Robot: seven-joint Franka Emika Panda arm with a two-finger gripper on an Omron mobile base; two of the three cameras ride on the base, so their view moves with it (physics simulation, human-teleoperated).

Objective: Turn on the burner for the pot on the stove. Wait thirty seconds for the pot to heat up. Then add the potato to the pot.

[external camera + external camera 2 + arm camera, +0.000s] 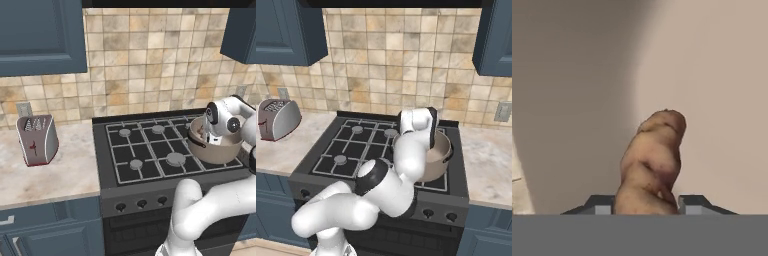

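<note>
Tiled wall and blue cabinets frame the stove [150, 150], and I have the arm reaching over its right side, the hand hanging above the pot [220, 150] that sits on the right-hand grates. From the hand camera I see the gripper [646, 204] pinching the potato [652, 160] between its two tips, the lump standing out from them with the pale beige inside of the pot behind it. So the potato is in my grip, over the pot, not yet resting on the bottom as far as I can judge.

My worries from here: the grip sits at one end of a bent, rounded lump, so it could pivot or slide out before I choose to let go. If I open the jaws while the hand is off-centre, the potato might clip the rim and bounce onto the grates or the surface beside the stove. Dropping it from too high could jolt the pot on its grate. I also cannot tell from these views whether the burner under the pot is lit, nor whether the wait has been long enough.
</note>
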